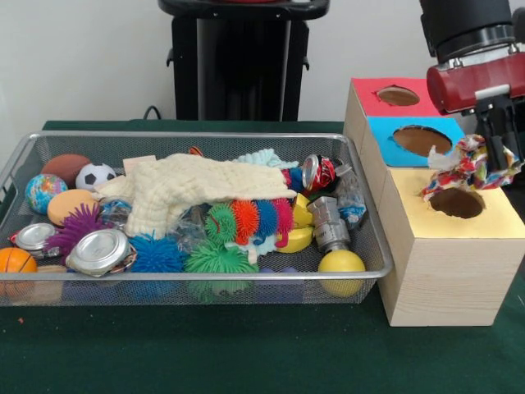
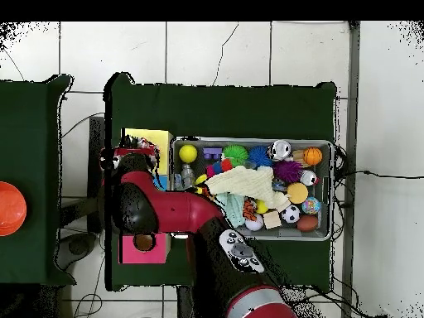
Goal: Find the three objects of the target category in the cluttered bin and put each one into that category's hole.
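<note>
- Crumpled plastic wrapper, printed in red, yellow, green, blue and white, hangs pinched in the black fingers of the gripper, which are clenched on its upper part.
- It dangles directly above the dark round hole in the yellow top of the wooden box, its lower end close to the rim; whether it touches the box I cannot tell.
- In the overhead view the gripper sits over that same yellow end of the box, just beside the wire bin.
- Progress, as I judge it: this wrapper is carried but not yet dropped, so this placement is unfinished. What already lies inside the holes is hidden, so how many of the three are done cannot be told.
- Behind the yellow section come the blue section and the red section, each with its own hole.
- Left in the bin: a cream knitted cloth, spiky rubber balls, a crushed red can, a yellow ball and a small football. No second wrapper like it shows among them; one may be buried.
</note>
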